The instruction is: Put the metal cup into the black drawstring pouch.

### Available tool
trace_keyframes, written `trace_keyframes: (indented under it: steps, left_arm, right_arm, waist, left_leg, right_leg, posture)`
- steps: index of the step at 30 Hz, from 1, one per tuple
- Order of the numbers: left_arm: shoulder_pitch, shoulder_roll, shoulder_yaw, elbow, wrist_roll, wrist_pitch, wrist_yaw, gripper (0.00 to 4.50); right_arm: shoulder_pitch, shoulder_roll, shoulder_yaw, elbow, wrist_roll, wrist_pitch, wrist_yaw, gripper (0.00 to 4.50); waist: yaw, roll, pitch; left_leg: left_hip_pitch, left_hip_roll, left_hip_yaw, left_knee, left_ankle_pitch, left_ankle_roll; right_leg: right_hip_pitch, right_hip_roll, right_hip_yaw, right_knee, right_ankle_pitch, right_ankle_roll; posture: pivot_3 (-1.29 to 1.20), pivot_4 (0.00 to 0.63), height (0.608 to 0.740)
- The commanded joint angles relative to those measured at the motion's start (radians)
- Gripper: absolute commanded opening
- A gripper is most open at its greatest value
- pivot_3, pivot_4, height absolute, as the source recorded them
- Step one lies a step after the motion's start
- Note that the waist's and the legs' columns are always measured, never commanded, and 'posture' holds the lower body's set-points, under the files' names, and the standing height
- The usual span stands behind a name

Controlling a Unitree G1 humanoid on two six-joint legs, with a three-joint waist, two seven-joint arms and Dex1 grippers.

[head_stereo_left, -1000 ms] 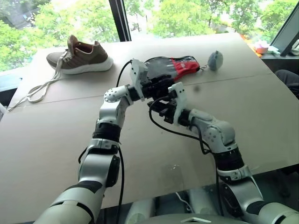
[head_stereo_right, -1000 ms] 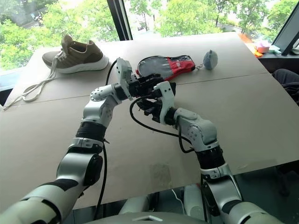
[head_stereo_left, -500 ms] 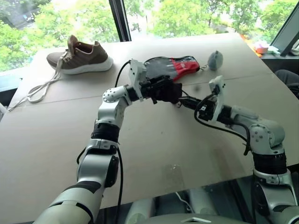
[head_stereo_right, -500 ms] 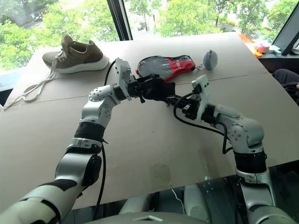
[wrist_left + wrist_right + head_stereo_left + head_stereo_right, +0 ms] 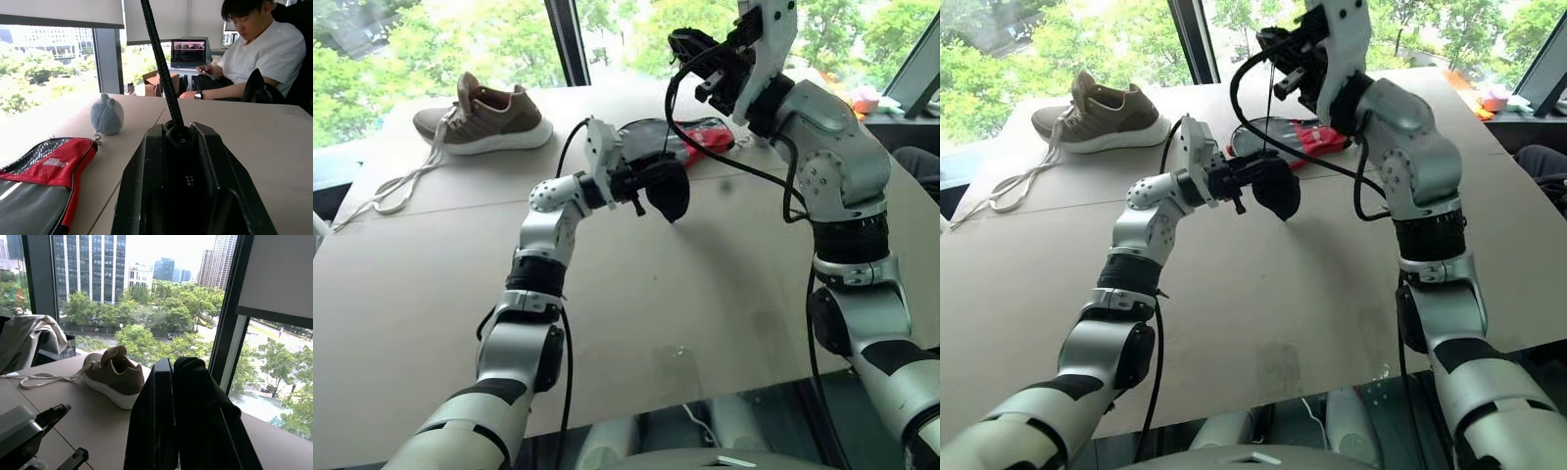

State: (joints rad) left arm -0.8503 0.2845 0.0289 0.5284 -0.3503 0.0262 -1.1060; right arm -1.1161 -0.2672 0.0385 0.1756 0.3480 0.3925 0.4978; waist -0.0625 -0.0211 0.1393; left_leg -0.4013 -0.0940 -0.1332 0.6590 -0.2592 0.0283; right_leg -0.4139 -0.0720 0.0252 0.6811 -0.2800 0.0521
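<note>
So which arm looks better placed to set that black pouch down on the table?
Left, probably. Its end effector grips the black drawstring pouch low over the table; the right end effector is high up, apparently pinching just the cord.

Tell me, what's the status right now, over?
Left claw shut on black drawstring pouch, held above table. Right claw shut, raised high. Metal cup inside or not: cannot tell. Nothing in the way.

I can read no words or numbers anywhere; the small white mark on the red racket-shaped case (image 5: 54, 162) is too blurred to make out.
</note>
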Motion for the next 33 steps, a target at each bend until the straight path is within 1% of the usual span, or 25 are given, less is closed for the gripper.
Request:
trace_keyframes:
  steps: [1, 7, 16, 24, 33]
  left_arm:
    - [0.026, 0.002, -0.024, -0.010, 0.009, 0.025, -0.016, 0.18]
    - [0.047, 0.007, -0.031, -0.036, -0.002, 0.051, -0.020, 0.18]
    - [0.075, 0.008, -0.055, -0.046, 0.003, 0.068, -0.015, 0.18]
    - [0.109, 0.012, -0.078, -0.019, 0.026, 0.070, -0.007, 0.18]
    - [0.131, 0.016, -0.100, 0.003, 0.043, 0.084, -0.010, 0.18]
  right_arm:
    - [-0.132, -0.018, -0.065, 0.015, -0.069, -0.195, -0.048, 0.00]
    - [-0.205, -0.032, -0.081, 0.098, -0.105, -0.284, -0.040, 0.00]
    - [-0.322, -0.044, -0.112, 0.238, -0.108, -0.389, -0.039, 0.00]
    - [-0.378, -0.037, -0.148, 0.271, -0.086, -0.449, -0.080, 0.00]
    - [-0.403, -0.035, -0.191, 0.292, -0.056, -0.491, -0.140, 0.00]
  waist:
    - [-0.004, 0.000, 0.000]
    - [-0.008, 0.000, 0.000]
    - [-0.007, 0.000, 0.000]
    - [-0.008, 0.000, 0.000]
    - [-0.008, 0.000, 0.000]
  left_leg:
    - [0.000, 0.000, 0.000, 0.000, 0.000, 0.000]
    - [0.000, 0.000, 0.000, 0.000, 0.000, 0.000]
    - [0.000, 0.000, 0.000, 0.000, 0.000, 0.000]
    - [0.000, 0.000, 0.000, 0.000, 0.000, 0.000]
    - [0.000, 0.000, 0.000, 0.000, 0.000, 0.000]
  right_leg:
    - [0.000, 0.000, 0.000, 0.000, 0.000, 0.000]
    - [0.000, 0.000, 0.000, 0.000, 0.000, 0.000]
    - [0.000, 0.000, 0.000, 0.000, 0.000, 0.000]
    - [0.000, 0.000, 0.000, 0.000, 0.000, 0.000]
    - [0.000, 0.000, 0.000, 0.000, 0.000, 0.000]
  posture:
    - [0.00, 0.150, 0.740]
    - [0.00, 0.150, 0.740]
    - [0.00, 0.150, 0.740]
    - [0.00, 0.150, 0.740]
    - [0.00, 0.150, 0.740]
